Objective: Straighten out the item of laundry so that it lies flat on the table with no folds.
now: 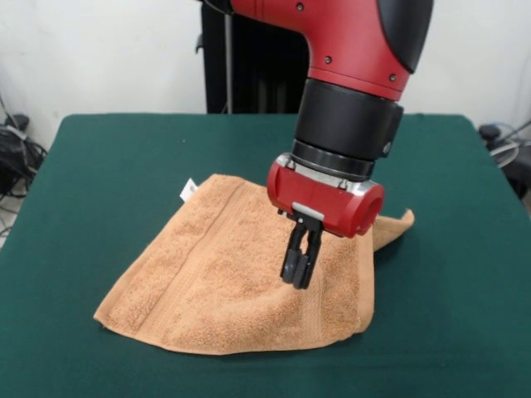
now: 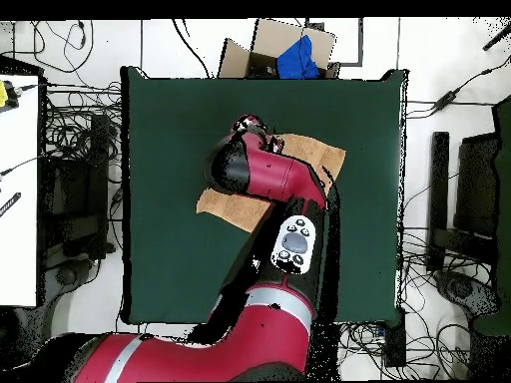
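One item matters from the front: the light orange-tan terry-cloth towel [image 1: 241,282], lying on the dark green felt-topped desk [image 1: 108,166] a little toward the near edge. It is not flat. A fold runs down its right side, where one layer is doubled over another, and a loose corner pokes out on the far right behind the wrist. A small white tag [image 1: 188,190] shows at the far left corner, and the woven band runs along the left edge. The black claw [image 1: 300,267] of the red and black arm hangs directly over the right-hand part of the cloth, just inside the doubled edge, so the fold to be opened lies immediately to the claw's right in this view. Its two fingers stand close together, nearly closed, with nothing visibly between them; whether the tips touch the pile or sit above it I cannot tell.

Two things change from overhead. The arm's red body [image 2: 261,175] covers most of the towel, leaving only a strip toward the top right and a corner at the lower left, and the claw itself is hidden beneath the wrist. The fold cannot be made out here. A cardboard box with blue cloth [image 2: 289,50] sits beyond the desk's top edge.
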Robot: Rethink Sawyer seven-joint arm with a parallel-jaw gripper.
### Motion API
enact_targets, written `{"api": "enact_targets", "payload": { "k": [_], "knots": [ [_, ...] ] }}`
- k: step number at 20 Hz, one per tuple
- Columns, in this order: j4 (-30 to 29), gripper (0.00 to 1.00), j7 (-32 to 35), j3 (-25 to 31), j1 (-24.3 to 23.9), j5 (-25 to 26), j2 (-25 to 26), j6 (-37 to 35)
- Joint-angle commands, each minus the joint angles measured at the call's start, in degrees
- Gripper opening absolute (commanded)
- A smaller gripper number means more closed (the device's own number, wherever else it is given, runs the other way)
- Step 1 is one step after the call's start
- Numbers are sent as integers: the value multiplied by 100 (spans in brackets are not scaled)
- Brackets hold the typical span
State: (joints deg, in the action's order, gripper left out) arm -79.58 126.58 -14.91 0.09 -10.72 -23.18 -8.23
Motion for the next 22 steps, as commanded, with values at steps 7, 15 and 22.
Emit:
{"api": "enact_targets", "payload": {
  "k": [7, 15, 22],
  "knots": [
    [-491, 0, 254, 755, -48, 369, 15, -173],
    [-534, 0, 247, 654, -11, 362, -34, -292],
    [-627, 0, 134, 831, -171, 442, 7, -251]
  ]
}}
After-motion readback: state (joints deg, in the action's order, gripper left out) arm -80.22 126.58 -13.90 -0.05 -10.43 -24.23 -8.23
